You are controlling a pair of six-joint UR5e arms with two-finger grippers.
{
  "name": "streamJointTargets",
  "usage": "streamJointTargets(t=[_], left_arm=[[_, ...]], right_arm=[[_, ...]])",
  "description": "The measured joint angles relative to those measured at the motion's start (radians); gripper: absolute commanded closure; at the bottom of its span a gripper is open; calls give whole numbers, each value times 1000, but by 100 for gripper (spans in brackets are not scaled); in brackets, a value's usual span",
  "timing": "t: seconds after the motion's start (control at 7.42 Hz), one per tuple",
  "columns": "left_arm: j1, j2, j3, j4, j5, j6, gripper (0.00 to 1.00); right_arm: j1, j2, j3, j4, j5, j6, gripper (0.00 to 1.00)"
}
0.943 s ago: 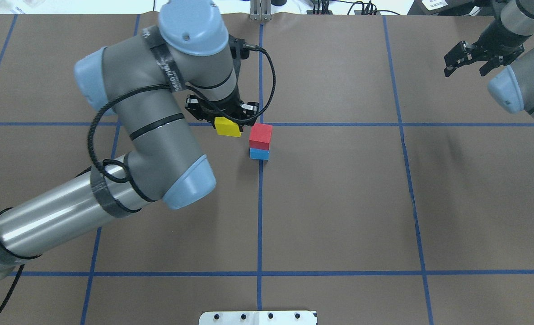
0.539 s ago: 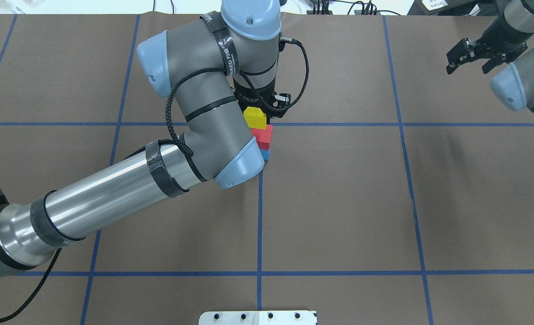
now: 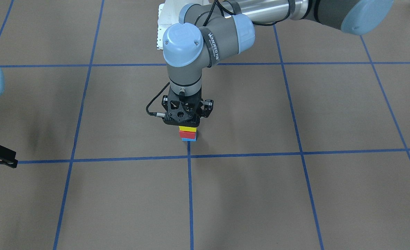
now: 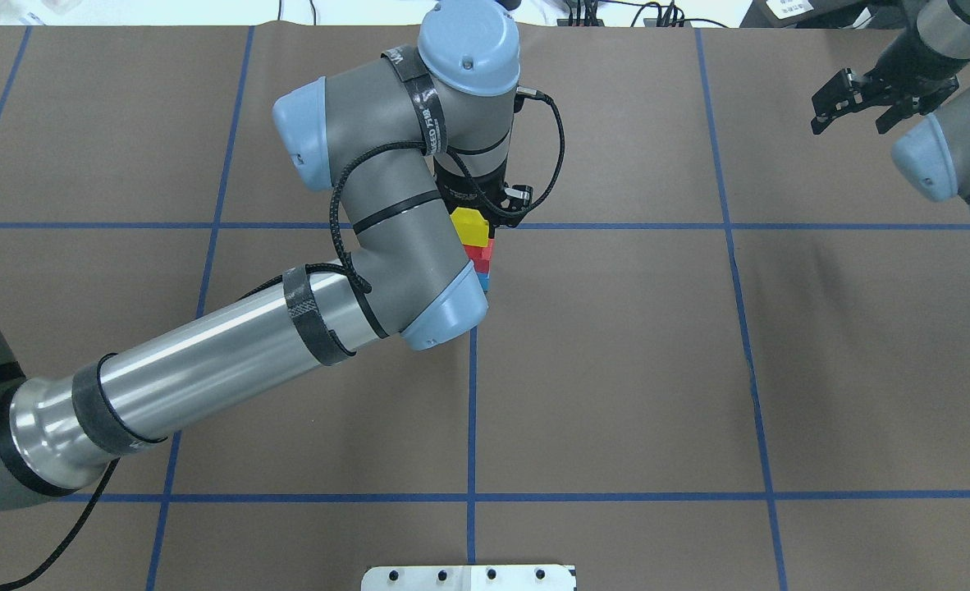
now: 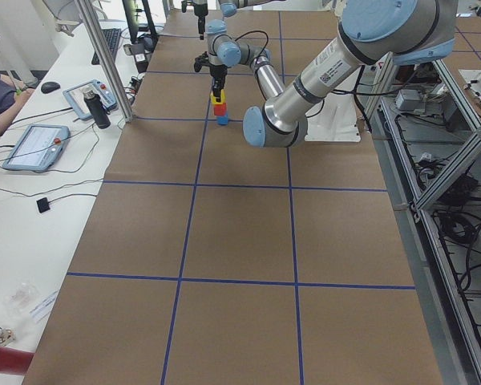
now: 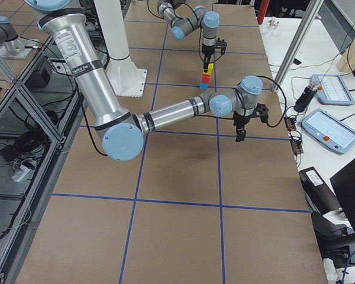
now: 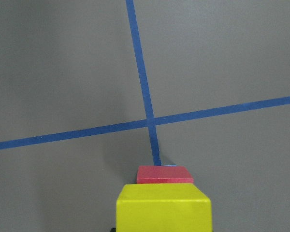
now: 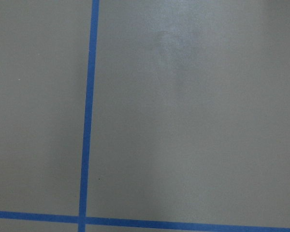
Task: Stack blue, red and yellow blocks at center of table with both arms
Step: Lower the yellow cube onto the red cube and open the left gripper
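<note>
Brown table [image 4: 616, 369], beside the tape cross [image 3: 189, 158]: left gripper [image 3: 187, 125] pinches yellow block [image 3: 187, 129], held just above red block [image 3: 187, 134] over blue block [image 3: 188, 139] (right gripper [image 4: 848, 127] spread, well apart).

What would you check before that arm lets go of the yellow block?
1. Red block sits squarely on blue block: ok.
2. Yellow block lined up over red: ok.
3. Yellow pressed flat on red, no gap: not yet.
4. Left gripper shut on yellow: ok.
5. Right gripper open and far from the stack: ok.
6. Stack beside the centre tape cross: ok.
</note>
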Motion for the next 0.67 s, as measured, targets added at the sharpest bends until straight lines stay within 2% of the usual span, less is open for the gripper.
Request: streamJointTargets(t=[0.67], left_arm=[[14, 15, 2, -24, 0, -6, 100]], right_arm=[[0, -7, 1, 1, -1, 0, 1]])
